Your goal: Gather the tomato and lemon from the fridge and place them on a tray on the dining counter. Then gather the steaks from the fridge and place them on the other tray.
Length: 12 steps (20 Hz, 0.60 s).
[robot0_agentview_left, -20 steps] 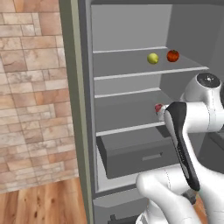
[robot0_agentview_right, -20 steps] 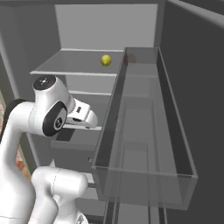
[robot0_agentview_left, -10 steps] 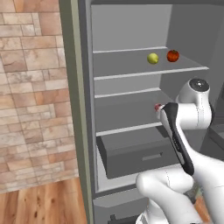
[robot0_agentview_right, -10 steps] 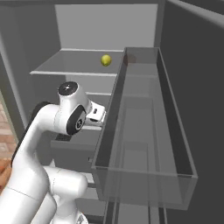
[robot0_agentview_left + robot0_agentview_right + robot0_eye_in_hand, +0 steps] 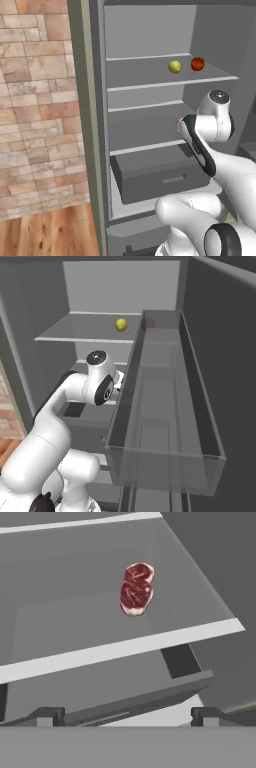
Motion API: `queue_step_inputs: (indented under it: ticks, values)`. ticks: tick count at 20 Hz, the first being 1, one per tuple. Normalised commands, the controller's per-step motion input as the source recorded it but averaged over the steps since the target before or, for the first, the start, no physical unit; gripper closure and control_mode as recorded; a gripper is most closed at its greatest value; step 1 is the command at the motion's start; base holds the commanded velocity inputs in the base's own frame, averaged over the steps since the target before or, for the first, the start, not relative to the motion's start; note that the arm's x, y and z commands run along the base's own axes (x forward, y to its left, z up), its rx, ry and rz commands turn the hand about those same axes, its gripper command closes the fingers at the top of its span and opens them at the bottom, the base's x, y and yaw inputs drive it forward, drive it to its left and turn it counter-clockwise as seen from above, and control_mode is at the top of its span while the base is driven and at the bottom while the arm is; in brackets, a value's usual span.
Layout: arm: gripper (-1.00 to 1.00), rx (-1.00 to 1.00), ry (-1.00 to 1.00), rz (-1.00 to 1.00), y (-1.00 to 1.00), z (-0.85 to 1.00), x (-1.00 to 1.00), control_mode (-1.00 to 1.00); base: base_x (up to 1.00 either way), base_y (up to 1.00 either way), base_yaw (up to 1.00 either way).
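Note:
The fridge (image 5: 90,125) stands open. On its upper shelf the yellow-green lemon (image 5: 174,66) (image 5: 120,324) lies just left of the red-orange tomato (image 5: 198,63), which is a faint red blur through the door bin (image 5: 148,323). One red-pink steak (image 5: 136,589) lies on the middle shelf (image 5: 120,648); in the left base view only a red sliver of that steak (image 5: 178,121) peeks past the arm. My gripper (image 5: 125,719) is open and empty, short of the shelf's front edge and pointed at the steak. The dining counter and trays are out of view.
A clear door bin (image 5: 165,406) juts out on the right, close beside my arm. Below the middle shelf a grey drawer (image 5: 160,177) stands closed. A brick wall (image 5: 35,110) and wood floor (image 5: 45,232) lie left of the fridge.
My arm has folded inward and the hand has pushed a little deeper toward the middle shelf. The jaws stayed open. Lemon, tomato and steak have not moved.

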Motion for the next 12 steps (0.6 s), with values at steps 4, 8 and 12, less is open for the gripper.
queue_step_inputs:
  ticks: [4,8,12]
  values:
    - [-1.00,0.00,0.01,0.00,-0.09,-0.26,0.45,-1.00,0.00,0.00,0.00]
    - [-1.00,0.00,0.02,0.00,-0.02,-0.27,0.45,-1.00,0.00,0.00,0.00]
    - [-1.00,0.00,0.01,-0.01,-0.03,-0.25,0.34,-1.00,0.00,0.00,0.00]
